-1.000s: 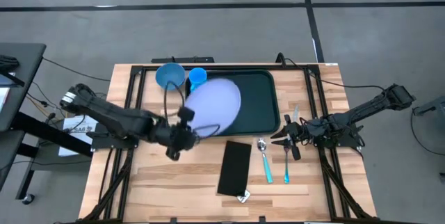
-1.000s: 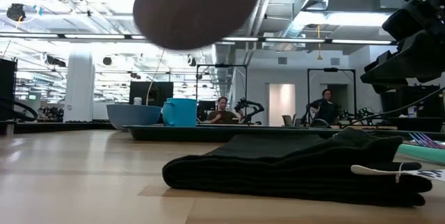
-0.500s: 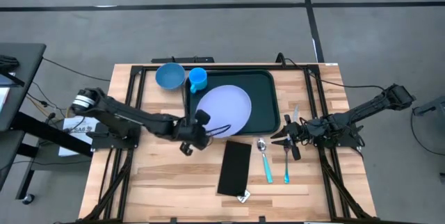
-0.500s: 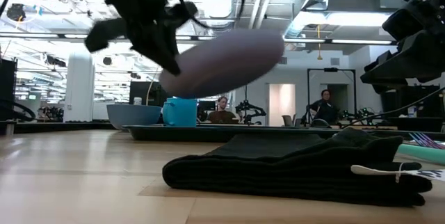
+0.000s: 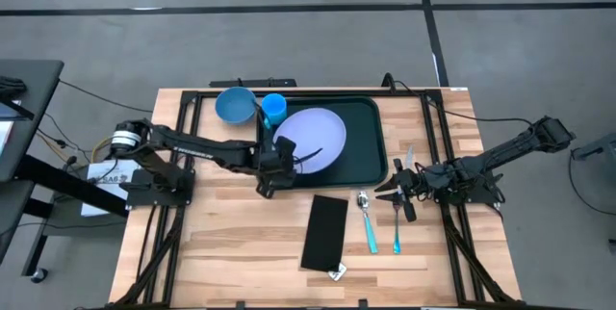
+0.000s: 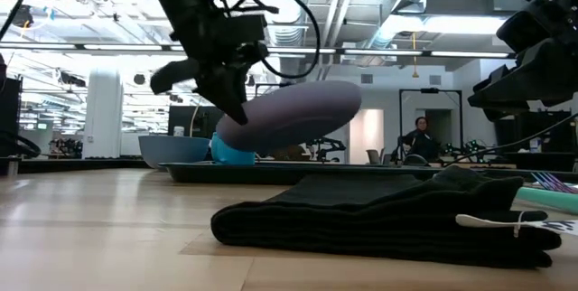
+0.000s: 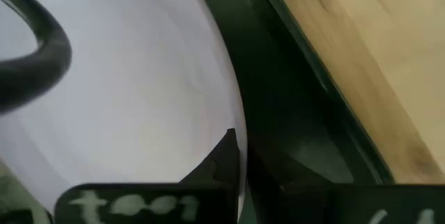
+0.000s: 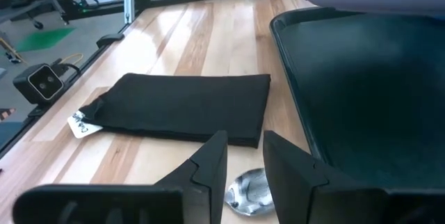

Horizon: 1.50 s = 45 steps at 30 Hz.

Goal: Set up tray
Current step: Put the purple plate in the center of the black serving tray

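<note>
The dark green tray [image 5: 371, 146] lies at the table's far middle. A lavender plate [image 5: 313, 139] hangs over the tray's left half, and my left gripper [image 5: 279, 164] is shut on it. In the low view the plate [image 6: 293, 115] is tilted above the tray [image 6: 271, 173]. My right gripper [image 5: 388, 192] waits at the table's right, just off the tray's near right corner. It is a little open and empty above a spoon's bowl [image 8: 245, 189]. My left gripper pinches the plate's rim [image 7: 235, 123] on its near left side between its two fingers, one finger [image 7: 224, 160] on the upper face. The fingers come slanting from the table's near left. The plate is lifted clear of the tray, tilted, its right side higher.
A blue bowl [image 5: 235, 105] and a blue cup [image 5: 274, 109] stand at the tray's far left corner. A folded black cloth [image 5: 325, 231] lies near the table's front. A teal-handled spoon and fork lie to its right. People sit in the room beyond.
My left gripper has carried the plate toward the table's right and far edges and downward, from beside the tray's left rim to over the tray. The plate has stayed held and has come lower, still tilted.
</note>
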{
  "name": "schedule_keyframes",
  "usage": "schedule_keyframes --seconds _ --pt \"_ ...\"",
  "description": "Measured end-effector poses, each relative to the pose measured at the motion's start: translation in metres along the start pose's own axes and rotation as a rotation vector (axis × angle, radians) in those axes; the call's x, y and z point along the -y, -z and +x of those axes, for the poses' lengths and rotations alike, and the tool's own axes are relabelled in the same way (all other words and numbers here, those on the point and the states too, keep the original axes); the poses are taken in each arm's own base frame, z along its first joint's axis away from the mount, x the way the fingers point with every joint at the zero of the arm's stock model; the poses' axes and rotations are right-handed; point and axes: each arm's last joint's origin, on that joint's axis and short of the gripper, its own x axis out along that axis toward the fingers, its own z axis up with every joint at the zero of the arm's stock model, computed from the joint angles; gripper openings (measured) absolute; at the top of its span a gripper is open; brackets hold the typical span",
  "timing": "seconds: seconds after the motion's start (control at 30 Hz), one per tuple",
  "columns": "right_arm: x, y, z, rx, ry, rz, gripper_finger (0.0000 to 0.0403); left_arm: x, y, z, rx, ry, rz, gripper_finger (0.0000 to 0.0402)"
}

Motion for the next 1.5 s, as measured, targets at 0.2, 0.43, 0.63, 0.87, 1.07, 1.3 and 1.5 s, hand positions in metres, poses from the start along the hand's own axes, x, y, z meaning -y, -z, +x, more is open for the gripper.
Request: schedule_keyframes --seconds 0.2,0.43,0.63,0.87,1.07,1.3,1.5 --pt "0.000 0.000 0.000 -0.002 0.000 0.000 0.0087 -0.005 0.005 0.002 -0.011 0.004 -0.013 0.0002" --pt "0.000 0.000 0.000 -0.002 0.000 0.000 0.0087 -0.007 0.006 0.002 -0.019 -0.001 0.012 0.0002" --pt "0.000 0.000 0.000 -0.003 0.000 -0.001 0.0087 -0.005 0.008 0.004 -0.035 -0.007 0.015 0.0001" --pt "0.000 0.000 0.000 -0.004 0.000 -0.001 0.0087 -0.002 0.013 0.006 -0.065 -0.016 0.020 0.0001" --pt "0.000 0.000 0.000 -0.004 0.001 -0.001 0.0087 -0.002 0.012 0.011 -0.067 -0.023 0.023 0.0000" --pt "0.000 0.000 0.000 0.001 -0.001 0.000 0.0087 0.009 0.014 0.044 -0.142 0.035 0.043 0.0000" --pt "0.000 0.000 0.000 0.000 0.000 0.000 0.0087 0.009 0.011 0.050 -0.124 0.042 0.039 0.0005"
